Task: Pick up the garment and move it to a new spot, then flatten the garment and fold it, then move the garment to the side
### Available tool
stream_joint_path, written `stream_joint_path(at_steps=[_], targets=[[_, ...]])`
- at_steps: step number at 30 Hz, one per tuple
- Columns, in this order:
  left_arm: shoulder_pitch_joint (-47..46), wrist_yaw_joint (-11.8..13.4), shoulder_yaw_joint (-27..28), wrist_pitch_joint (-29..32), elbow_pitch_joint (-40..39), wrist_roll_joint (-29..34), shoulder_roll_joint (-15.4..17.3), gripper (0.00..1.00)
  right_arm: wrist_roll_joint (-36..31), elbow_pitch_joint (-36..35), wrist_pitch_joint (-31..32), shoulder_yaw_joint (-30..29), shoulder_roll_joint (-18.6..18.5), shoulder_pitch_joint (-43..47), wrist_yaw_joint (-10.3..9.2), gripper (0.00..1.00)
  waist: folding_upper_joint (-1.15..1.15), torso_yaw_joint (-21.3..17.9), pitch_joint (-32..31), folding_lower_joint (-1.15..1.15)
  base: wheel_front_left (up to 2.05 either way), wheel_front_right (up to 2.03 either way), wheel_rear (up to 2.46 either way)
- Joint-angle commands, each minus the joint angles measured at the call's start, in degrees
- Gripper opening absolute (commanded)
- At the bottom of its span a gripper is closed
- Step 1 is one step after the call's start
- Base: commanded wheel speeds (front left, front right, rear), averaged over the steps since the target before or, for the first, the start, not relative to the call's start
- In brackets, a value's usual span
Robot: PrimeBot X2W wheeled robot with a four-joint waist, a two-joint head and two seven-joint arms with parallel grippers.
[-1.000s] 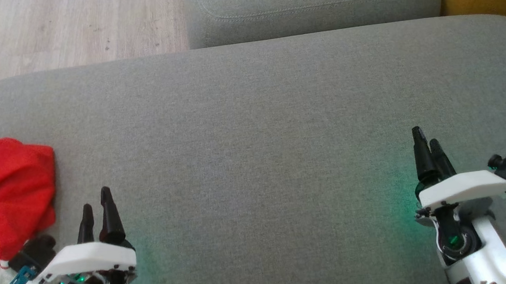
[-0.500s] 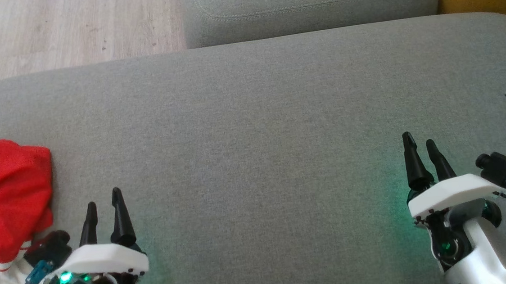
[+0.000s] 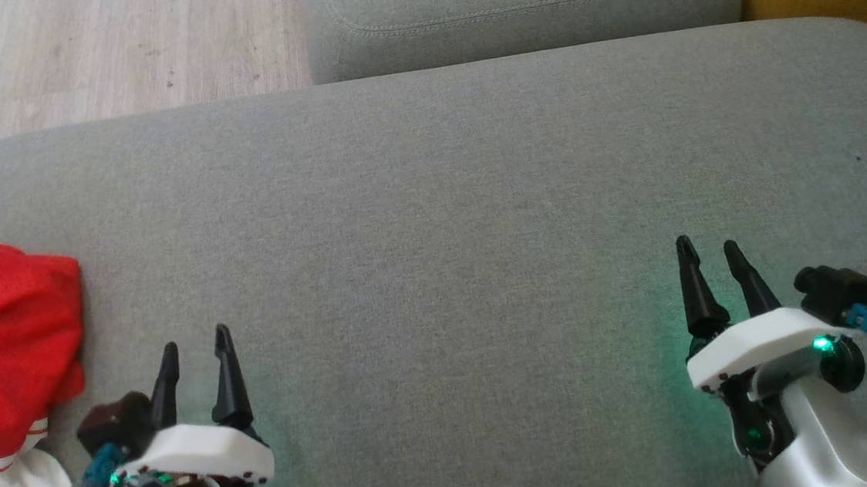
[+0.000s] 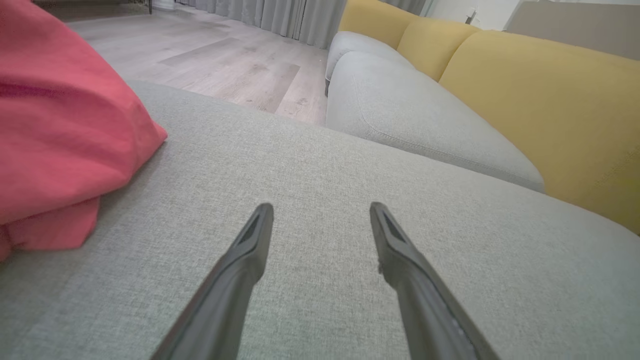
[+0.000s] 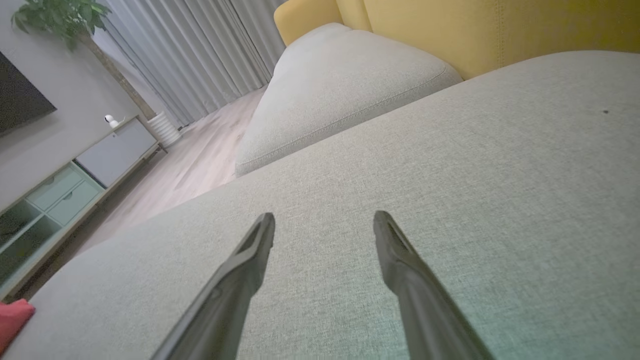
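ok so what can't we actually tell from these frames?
- The garment: head view's left edge cuts it off; full shape and fold unknown.
- Left wrist view: garment runs off the top and left edges, close and soft.
- Right wrist view: one red corner at the bottom-left edge, rest cut off.
- A dark speck on the cushion: too small to identify.

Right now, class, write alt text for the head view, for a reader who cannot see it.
A bunched red garment lies at the left edge of a wide grey sofa cushion. The left gripper and right gripper sit near the bottom corners, both open and empty, the left one just beside the garment.
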Motion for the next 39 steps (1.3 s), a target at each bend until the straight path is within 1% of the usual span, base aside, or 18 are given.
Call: stream_joint_path(at_steps=[1, 10, 15, 18, 23, 26, 30, 35, 39], targets=[[-0.86, 0.17, 0.70, -0.77, -1.22, 1.58, 1.13, 1.00, -1.63, -1.29, -1.00, 1.21, 0.06, -1.29, -0.03, 1.00, 0.00, 0.00, -0.02, 0.00, 0.00, 0.00, 0.00], [-0.41, 0.90, -0.24, -2.28, -0.39, 7.78, 1.21, 1.00, -8.59, 0.47, -2.53, 1.60, 0.69, -1.25, -0.03, 1.00, 0.00, -0.16, 0.01, 0.00, 0.00, 0.00, 0.00], [-1.38, 1.58, 0.16, -3.13, -1.28, 11.06, 1.61, 1.00, -12.45, -1.66, -3.37, 1.02, 0.92, -2.17, -0.04, 1.00, 0.00, -0.20, 0.21, 0.00, 0.00, 0.00, 0.00], [-1.57, 1.87, 0.75, -3.63, -2.02, 12.51, 1.37, 1.00, -14.98, -2.78, -3.88, 0.51, 1.07, -2.12, -0.04, 1.00, 0.00, -0.17, 0.47, 0.00, 0.00, 0.00, 0.00], [-1.32, 2.02, 1.81, -4.47, -1.70, 15.09, 0.85, 1.00, -18.50, -2.33, -4.73, -0.19, 1.32, -1.94, -0.04, 1.00, 0.00, -0.17, 0.62, 0.00, 0.00, 0.00, 0.00], [-1.16, 2.25, 2.56, -4.97, -2.21, 16.84, 0.45, 1.00, -20.44, -3.17, -5.23, -1.67, 1.42, -1.73, -0.04, 1.00, 0.00, -0.13, 0.74, 0.00, 0.00, 0.00, 0.00], [-0.62, 2.37, 3.52, -5.65, -0.97, 18.96, -0.28, 1.00, -23.76, -1.44, -5.90, -2.73, 1.50, -1.21, -0.04, 1.00, 0.00, -0.06, 0.94, 0.00, 0.00, 0.00, 0.00], [-0.27, 2.23, 4.64, -6.49, 0.30, 21.87, -1.07, 1.00, -26.19, 0.22, -6.75, -1.98, 1.51, -1.63, -0.04, 1.00, 0.00, -0.13, 1.05, 0.00, 0.00, 0.00, 0.00], [-0.23, 1.91, 5.04, -6.56, 0.43, 22.44, -1.40, 1.00, -26.23, 0.54, -6.82, -1.95, 1.52, -1.59, -0.04, 1.00, 0.00, 0.09, 0.98, 0.00, 0.00, 0.00, 0.00]])
